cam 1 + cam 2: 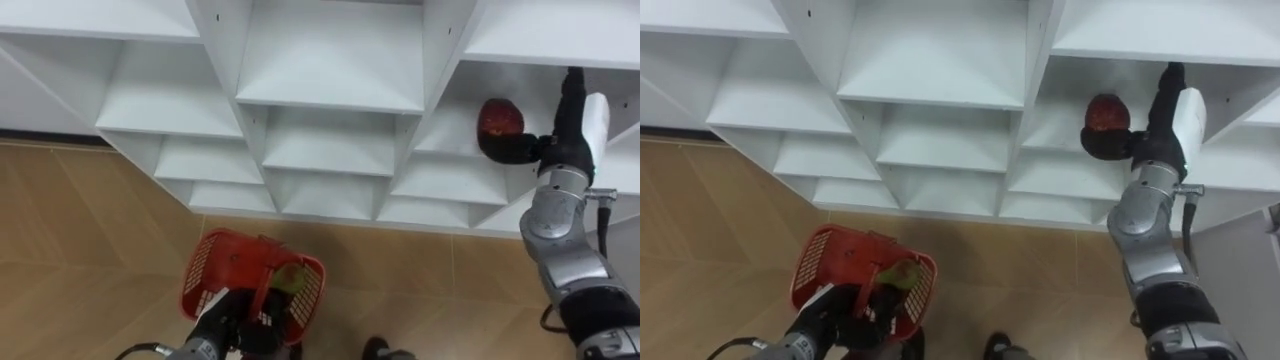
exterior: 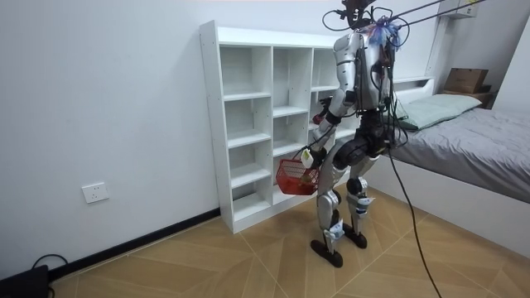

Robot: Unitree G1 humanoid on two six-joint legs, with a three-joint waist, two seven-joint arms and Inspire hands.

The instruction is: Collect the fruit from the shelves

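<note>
Left eye view, left to right: the left hand [image 1: 243,325] is clenched on the red plastic mesh basket [image 1: 215,265], held low with one greenish fruit [image 1: 290,280] inside. The right hand [image 1: 525,150] has its fingers open beside a round red fruit [image 1: 500,118] within a compartment of the white wooden shelf unit [image 1: 330,60]. I would grip that fruit and draw it straight out, clear of the shelf edge, then lower it over the basket before releasing.
</note>
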